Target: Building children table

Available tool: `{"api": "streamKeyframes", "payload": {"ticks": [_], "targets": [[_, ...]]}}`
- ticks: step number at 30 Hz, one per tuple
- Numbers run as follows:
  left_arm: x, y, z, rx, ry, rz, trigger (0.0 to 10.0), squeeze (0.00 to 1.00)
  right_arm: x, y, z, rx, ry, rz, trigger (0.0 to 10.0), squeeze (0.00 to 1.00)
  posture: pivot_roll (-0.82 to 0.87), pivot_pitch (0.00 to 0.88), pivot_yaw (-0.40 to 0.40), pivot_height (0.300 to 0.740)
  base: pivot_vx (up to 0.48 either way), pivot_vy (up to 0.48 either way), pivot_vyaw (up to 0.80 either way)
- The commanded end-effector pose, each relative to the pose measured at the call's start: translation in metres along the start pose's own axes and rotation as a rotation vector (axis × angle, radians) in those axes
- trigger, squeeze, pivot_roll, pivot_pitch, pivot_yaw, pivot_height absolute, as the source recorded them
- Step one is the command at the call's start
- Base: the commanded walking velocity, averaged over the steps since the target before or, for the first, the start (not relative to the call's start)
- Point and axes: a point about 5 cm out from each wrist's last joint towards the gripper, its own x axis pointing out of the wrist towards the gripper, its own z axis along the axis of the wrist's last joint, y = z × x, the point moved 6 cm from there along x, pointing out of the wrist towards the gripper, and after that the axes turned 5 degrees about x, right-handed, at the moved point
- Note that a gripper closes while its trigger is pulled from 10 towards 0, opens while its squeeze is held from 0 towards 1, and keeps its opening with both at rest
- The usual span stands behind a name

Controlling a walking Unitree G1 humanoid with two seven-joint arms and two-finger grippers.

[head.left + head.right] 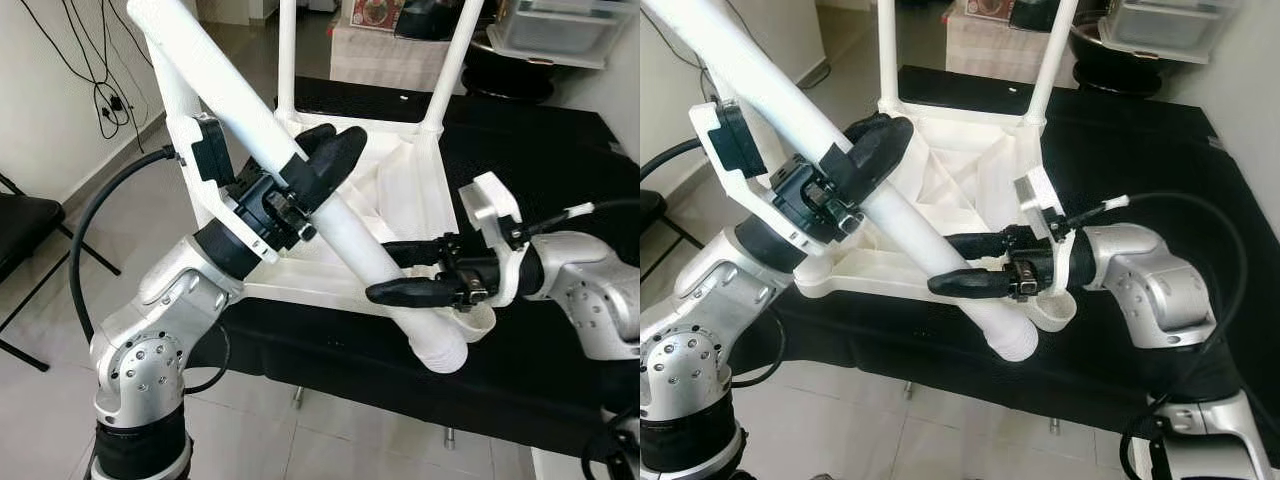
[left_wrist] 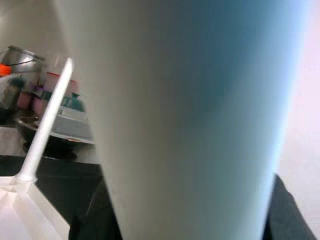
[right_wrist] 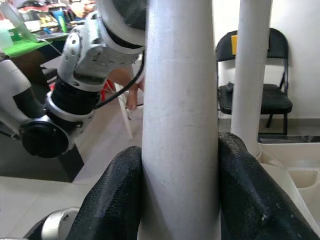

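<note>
Black-covered table carrying an upturned white children's table top.
My right hand is clamped on the loose white leg near its lower end; my left hand grips the same leg higher up. That leg slants across the top's near corner, and two fitted legs stand upright behind.

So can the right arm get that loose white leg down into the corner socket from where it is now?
Probably yes. The right gripper has its jaws closed around the loose table leg near its lower end, which sits beside the corner socket of the upturned tabletop. The left gripper holds it higher up; it needs tilting upright first.
</note>
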Motion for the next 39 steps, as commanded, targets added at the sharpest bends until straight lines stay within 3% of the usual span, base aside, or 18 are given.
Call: {"api": "streamKeyframes", "payload": {"ticks": [1, 13, 14, 17, 18, 31, 32, 34, 35, 37, 39], "targets": [[0.0, 0.003, 0.004, 0.04, -0.011, 0.02, 0.0, 0.0, 0.007, 0.012, 0.004, -0.02, -0.013, 0.071, 10.0, 0.0, -0.03, 0.101, -0.06, 0.74, 0.0, 0.0, 0.0], [-0.001, 0.008, 0.005, 0.06, -0.008, 0.02, 0.0, 0.0, 0.012, 0.002, 0.004, -0.047, -0.032, 0.015, 10.0, 0.0, -0.02, 0.092, -0.054, 0.74, 0.0, 0.0, 0.0], [-0.002, 0.009, 0.006, 0.068, -0.005, 0.018, 0.0, 0.0, 0.014, -0.004, 0.003, -0.047, -0.043, -0.024, 10.0, 0.61, -0.01, 0.088, -0.053, 0.74, 0.0, 0.0, 0.0], [-0.002, 0.009, 0.008, 0.075, -0.005, 0.016, 0.0, 0.0, 0.016, -0.009, 0.003, -0.046, -0.05, -0.05, 10.0, 0.61, -0.01, 0.088, -0.052, 0.74, 0.0, 0.0, 0.0], [-0.003, 0.011, 0.01, 0.091, 0.003, 0.011, 0.0, 0.0, 0.019, -0.01, 0.002, -0.038, -0.053, -0.061, 10.0, 1.0, -0.01, 0.087, -0.048, 0.74, 0.0, 0.0, 0.0], [-0.007, 0.007, 0.008, 0.095, 0.06, -0.07, 0.0, 0.0, 0.031, -0.028, -0.021, -0.06, 0.064, -0.178, 10.0, 1.0, 0.0, 0.086, -0.046, 0.74, 0.0, 0.0, 0.0], [-0.007, 0.005, 0.007, 0.084, 0.075, -0.095, 0.0, 0.0, 0.033, -0.034, -0.026, -0.064, 0.092, -0.216, 10.0, 0.85, 0.0, 0.087, -0.047, 0.74, 0.0, 0.0, 0.0], [-0.007, 0.005, 0.007, 0.084, 0.075, -0.095, 0.0, 0.0, 0.033, -0.034, -0.026, -0.064, 0.092, -0.216, 10.0, 0.85, 0.0, 0.087, -0.047, 0.74, 0.0, 0.0, 0.0], [-0.009, 0.0, 0.001, 0.07, 0.116, -0.149, 0.0, 0.0, 0.036, -0.04, -0.032, -0.055, 0.123, -0.256, 10.0, 0.0, 0.0, 0.084, -0.038, 0.74, 0.0, 0.0, 0.0], [-0.009, 0.0, 0.001, 0.07, 0.116, -0.149, 0.0, 0.0, 0.036, -0.04, -0.032, -0.055, 0.123, -0.256, 10.0, 0.0, 0.0, 0.084, -0.038, 0.74, 0.0, 0.0, 0.0], [-0.012, -0.011, -0.007, 0.07, 0.189, -0.254, 0.0, 0.0, 0.038, -0.042, -0.044, -0.005, 0.187, -0.279, 10.0, 0.0, -0.01, 0.084, -0.034, 0.74, 0.0, 0.0, 0.0]]}}
